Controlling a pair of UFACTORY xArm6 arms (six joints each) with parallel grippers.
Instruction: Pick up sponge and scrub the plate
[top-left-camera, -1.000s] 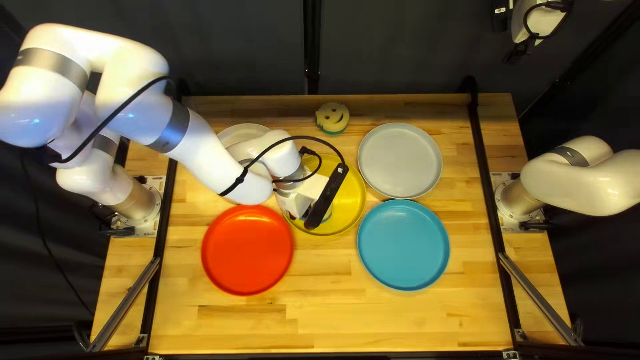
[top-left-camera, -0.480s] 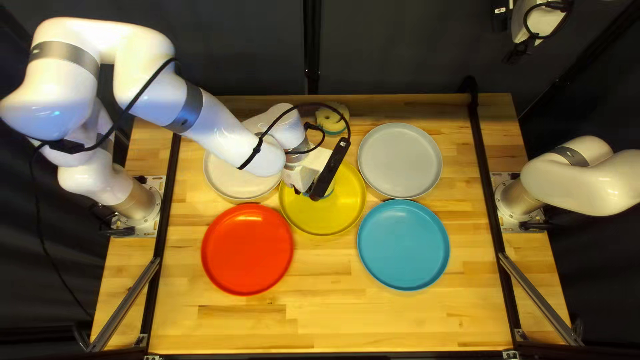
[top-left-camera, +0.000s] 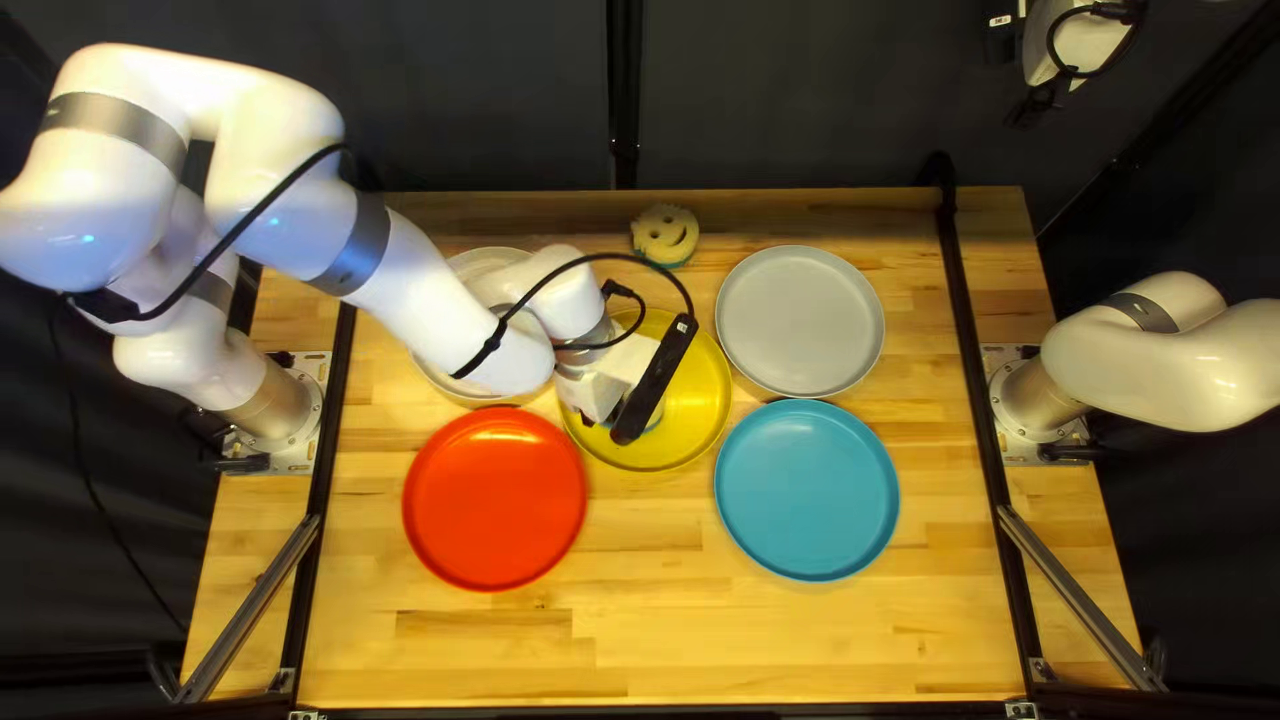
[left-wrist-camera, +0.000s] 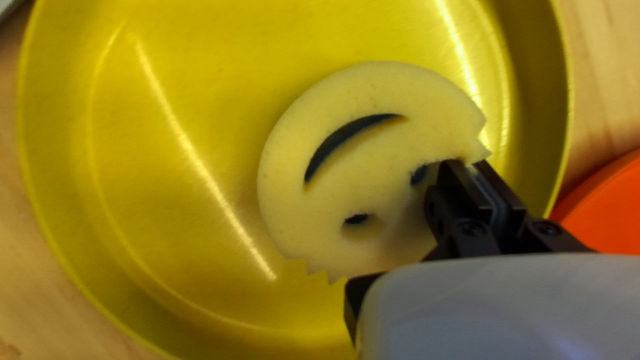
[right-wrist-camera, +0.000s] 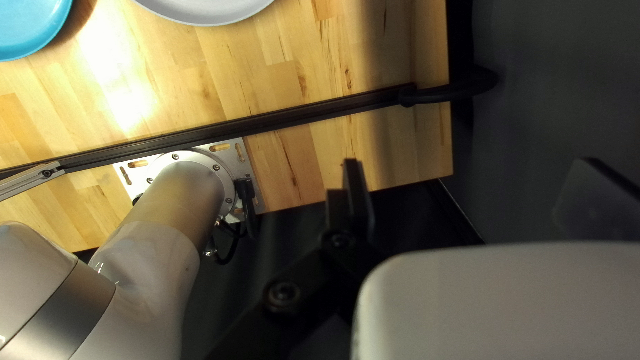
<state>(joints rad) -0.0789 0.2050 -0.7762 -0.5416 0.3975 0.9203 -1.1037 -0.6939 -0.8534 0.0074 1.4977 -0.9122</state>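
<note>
L grip (top-left-camera: 607,387): fingers pinched on pale-yellow round foam smiley sponge (left-wrist-camera: 373,167) nr its toothed edge | sponge: over shiny yellow round plate (left-wrist-camera: 167,233), w/in rim, contact unclear; curved mouth slot, 2 eye holes, dark inside | R grip (top-left-camera: 1035,104): fingers wide apart, nothing btwn

L arm (top-left-camera: 434,314) arches from its base (top-left-camera: 274,400) at L of the top left view, upper joints raised, forearm slanting inward & down to a bent wrist (top-left-camera: 567,300) near center. L tool (top-left-camera: 607,390) points downward; in its wrist view, both black fingers (left-wrist-camera: 460,190) sit drawn tog., w/ a thin gap btwn. Opp., R arm (top-left-camera: 1174,360) bends out past the view's R edge; R tool (top-left-camera: 1040,104) hangs at upper R, partly cut off. Per R wrist view, its fingers (right-wrist-camera: 360,200) stand wide apart, one blurred.
</note>
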